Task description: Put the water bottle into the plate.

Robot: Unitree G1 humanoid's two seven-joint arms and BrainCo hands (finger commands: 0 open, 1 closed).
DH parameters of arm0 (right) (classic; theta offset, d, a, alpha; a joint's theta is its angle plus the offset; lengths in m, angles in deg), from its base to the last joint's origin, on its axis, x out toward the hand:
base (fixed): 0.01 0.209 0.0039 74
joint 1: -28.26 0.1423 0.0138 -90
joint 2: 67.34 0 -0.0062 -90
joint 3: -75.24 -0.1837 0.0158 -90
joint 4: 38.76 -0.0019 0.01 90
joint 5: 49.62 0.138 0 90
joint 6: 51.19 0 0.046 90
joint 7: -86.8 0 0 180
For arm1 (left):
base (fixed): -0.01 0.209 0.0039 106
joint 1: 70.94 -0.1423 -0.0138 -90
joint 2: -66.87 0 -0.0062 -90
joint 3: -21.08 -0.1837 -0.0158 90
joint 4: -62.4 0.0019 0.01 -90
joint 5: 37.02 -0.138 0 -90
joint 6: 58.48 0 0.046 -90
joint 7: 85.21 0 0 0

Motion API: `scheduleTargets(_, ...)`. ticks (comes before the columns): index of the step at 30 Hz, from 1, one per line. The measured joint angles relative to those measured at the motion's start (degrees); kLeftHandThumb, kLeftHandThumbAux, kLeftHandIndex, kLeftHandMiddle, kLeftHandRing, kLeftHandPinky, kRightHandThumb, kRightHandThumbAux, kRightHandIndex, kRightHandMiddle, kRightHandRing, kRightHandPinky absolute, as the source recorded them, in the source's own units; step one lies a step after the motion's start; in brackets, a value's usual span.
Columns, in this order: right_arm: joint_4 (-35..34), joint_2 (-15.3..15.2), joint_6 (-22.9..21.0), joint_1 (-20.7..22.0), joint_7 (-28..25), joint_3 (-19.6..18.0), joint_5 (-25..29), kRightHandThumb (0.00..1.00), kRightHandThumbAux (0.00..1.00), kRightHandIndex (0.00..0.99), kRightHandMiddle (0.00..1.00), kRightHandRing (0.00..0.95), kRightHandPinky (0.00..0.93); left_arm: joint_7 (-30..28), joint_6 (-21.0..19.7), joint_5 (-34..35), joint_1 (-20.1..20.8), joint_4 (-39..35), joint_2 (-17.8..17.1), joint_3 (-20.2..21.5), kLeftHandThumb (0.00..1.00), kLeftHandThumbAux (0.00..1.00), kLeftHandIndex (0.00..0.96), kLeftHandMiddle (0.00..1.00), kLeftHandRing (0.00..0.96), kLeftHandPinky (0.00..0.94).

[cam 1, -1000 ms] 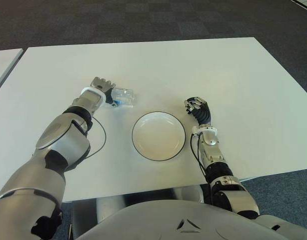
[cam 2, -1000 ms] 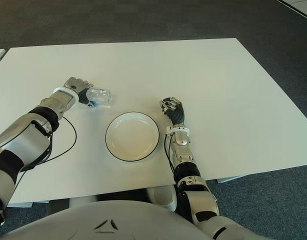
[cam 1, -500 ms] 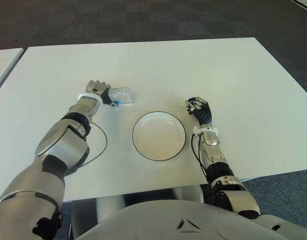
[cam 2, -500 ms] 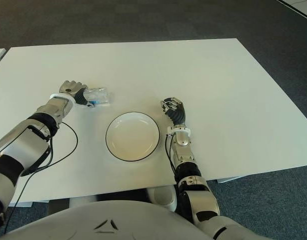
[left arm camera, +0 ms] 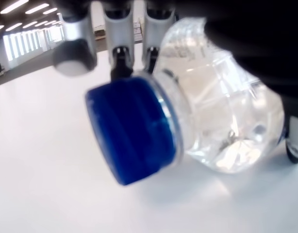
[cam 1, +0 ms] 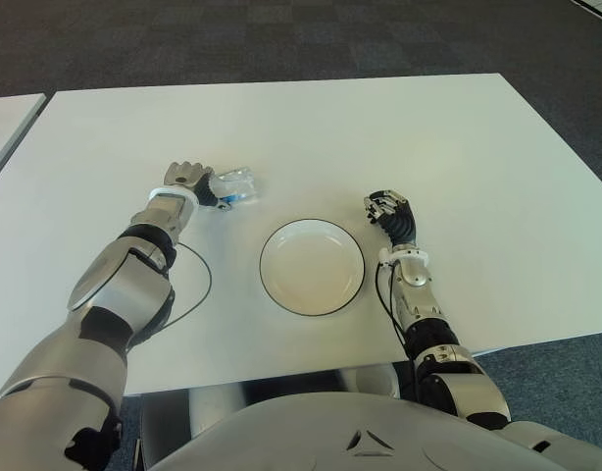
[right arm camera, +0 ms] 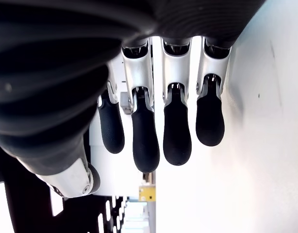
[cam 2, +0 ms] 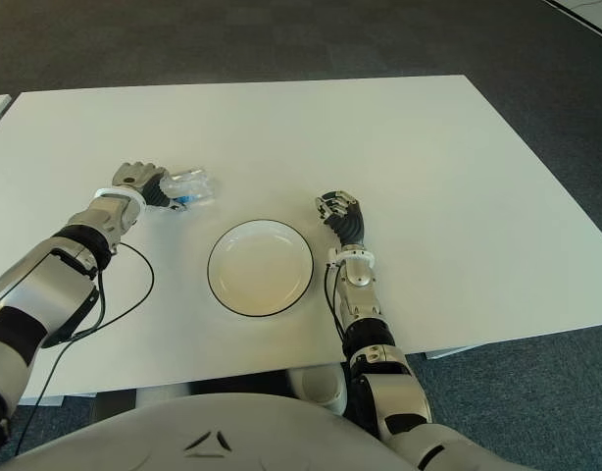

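Note:
A small clear water bottle (cam 1: 237, 184) with a blue cap (left arm camera: 132, 128) lies on its side on the white table (cam 1: 379, 128), to the left of and a little beyond the plate. My left hand (cam 1: 188, 181) is at its cap end, and its fingers (left arm camera: 115, 29) curl over the bottle's body. The white plate (cam 1: 311, 267) with a dark rim sits empty near the table's front middle. My right hand (cam 1: 386, 208) shows just right of the plate with relaxed fingers (right arm camera: 175, 131) that hold nothing.
A thin black cable (cam 1: 199, 287) loops on the table beside my left forearm. Dark carpet surrounds the table, and the corner of another white table (cam 1: 5, 123) shows at the far left.
My left hand has closed its fingers on the bottle, and the bottle has shifted a little. The right hand has barely moved.

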Motion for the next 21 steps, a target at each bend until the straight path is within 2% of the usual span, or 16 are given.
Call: scheduleTargets(21, 0.1, -0.3, 0.1, 0.1, 0.4, 0.0, -0.4, 0.707, 0.729, 0.433, 0.601, 0.623, 0.638, -2.5, 0.8, 2.4, 0.4, -0.1, 0.5, 3.3, 0.853, 0.668, 0.398, 0.546, 0.865, 0.850)
